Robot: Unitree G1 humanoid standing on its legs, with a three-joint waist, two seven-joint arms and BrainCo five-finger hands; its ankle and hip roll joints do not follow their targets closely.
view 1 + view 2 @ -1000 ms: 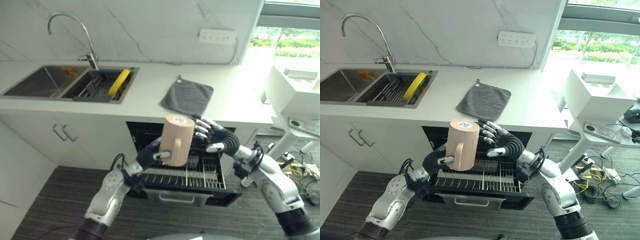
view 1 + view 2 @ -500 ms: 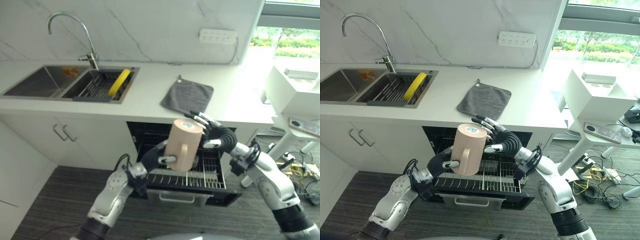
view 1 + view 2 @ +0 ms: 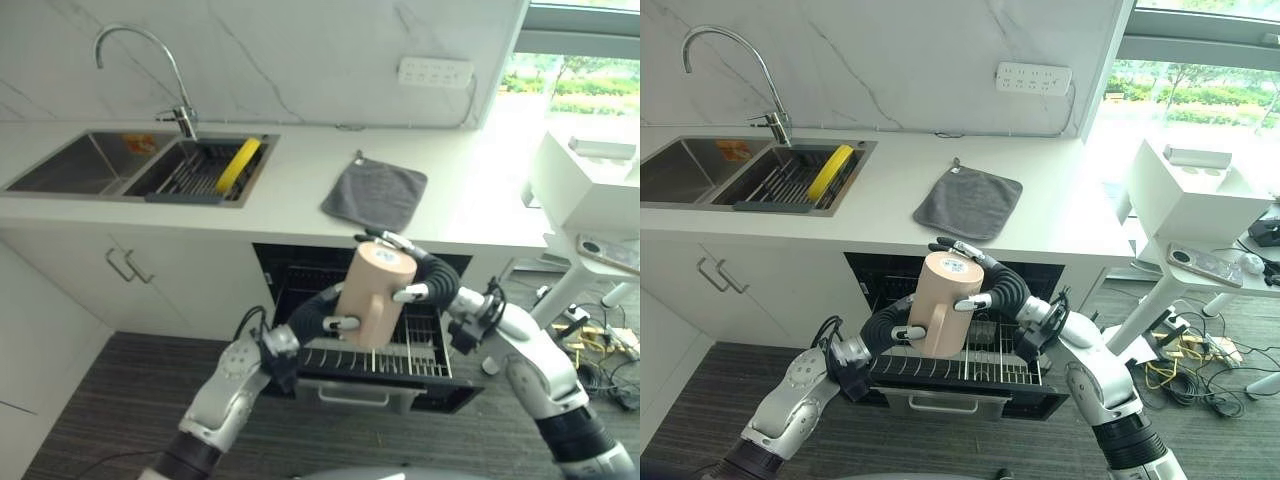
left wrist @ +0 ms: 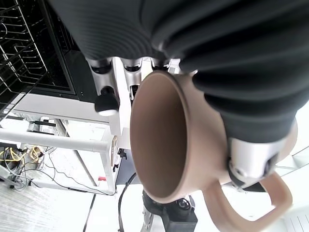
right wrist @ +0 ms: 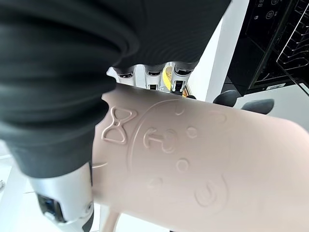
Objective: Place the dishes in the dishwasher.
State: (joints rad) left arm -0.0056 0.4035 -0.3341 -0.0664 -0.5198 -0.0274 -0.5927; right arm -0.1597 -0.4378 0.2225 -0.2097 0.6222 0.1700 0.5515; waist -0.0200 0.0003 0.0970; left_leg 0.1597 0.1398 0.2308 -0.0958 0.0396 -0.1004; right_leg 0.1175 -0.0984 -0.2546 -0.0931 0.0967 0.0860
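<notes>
A: Report the location of the mug.

B: The beige mug (image 3: 372, 293) is held in the air above the pulled-out dishwasher rack (image 3: 400, 352), bottom end up, tilted with its top toward 1 o'clock. Its handle (image 3: 349, 318) faces 7 o'clock, toward the robot.

A: Left hand status?

B: The left hand (image 3: 318, 316) comes in from 8 o'clock and grips the mug low on its side. In the left wrist view the fingers (image 4: 107, 92) are wrapped round the far wall of the mug and the thumb (image 4: 248, 164) presses beside the handle. Its grip is closed on the mug.

A: Right hand status?

B: The right hand (image 3: 997, 287) comes in from 3 o'clock. Its fingers (image 3: 953, 248) reach over the raised base and its thumb (image 3: 970, 303) is at the side wall. In the right wrist view the fingers (image 5: 154, 76) reach over the embossed surface of the mug. It is still open round the mug.

A: Surroundings?

B: On the counter (image 3: 300, 195) at 12 o'clock from the mug lies a grey cloth (image 3: 375, 192). At 10 o'clock is the sink (image 3: 75, 165), with a tap (image 3: 145, 70) behind it and a yellow dish (image 3: 238, 165) standing in a drainer (image 3: 190, 172). The dishwasher (image 3: 300, 270) is open under the counter.
</notes>
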